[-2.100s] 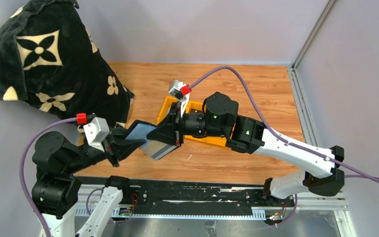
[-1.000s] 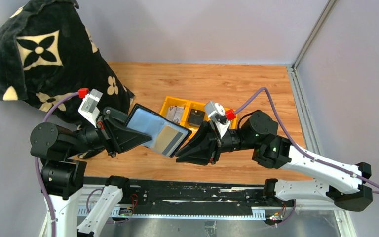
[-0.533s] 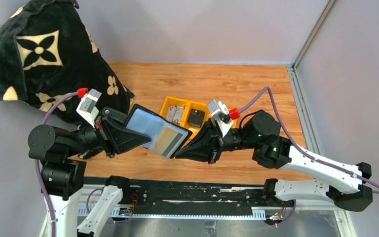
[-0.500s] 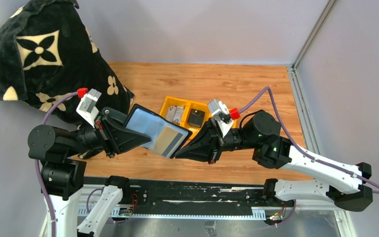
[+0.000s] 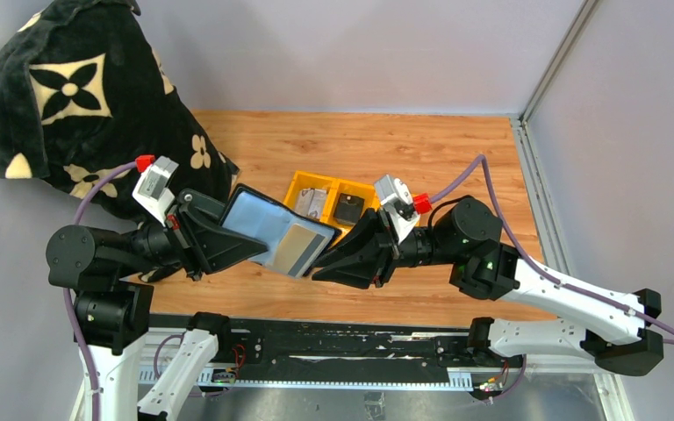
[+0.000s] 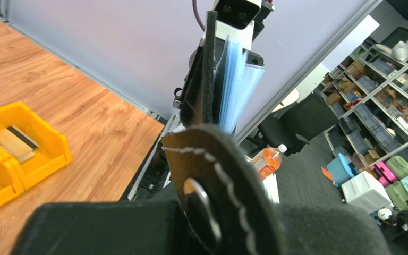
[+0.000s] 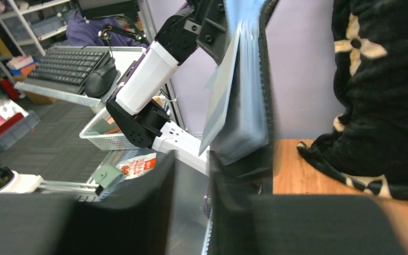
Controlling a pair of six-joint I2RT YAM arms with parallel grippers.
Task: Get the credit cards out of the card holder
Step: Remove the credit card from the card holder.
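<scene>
My left gripper (image 5: 228, 244) is shut on the strap end of the black card holder (image 5: 268, 230) and holds it open above the table's front left. A tan card (image 5: 297, 249) sits in its right pocket. In the left wrist view the holder (image 6: 208, 85) stands edge-on with blue-grey sleeves, its strap tab between my fingers. My right gripper (image 5: 316, 270) is open at the holder's right end, its jaws just short of that edge. In the right wrist view the holder (image 7: 249, 106) and a grey card (image 7: 220, 90) stand just above the gap between my fingers (image 7: 133, 212). A striped grey card (image 5: 314, 203) lies in the yellow bin (image 5: 296, 188).
The bin's middle compartment holds a small black block (image 5: 347, 209). A black plush bag with cream flowers (image 5: 96, 114) fills the back left and shows in the right wrist view (image 7: 382, 79). Grey walls close the back and right of the wooden table (image 5: 421, 149).
My right gripper has shifted to the right by the holder's right end. My left gripper has raised and tilted the holder. Over the last half second the right jaws stand wider.
</scene>
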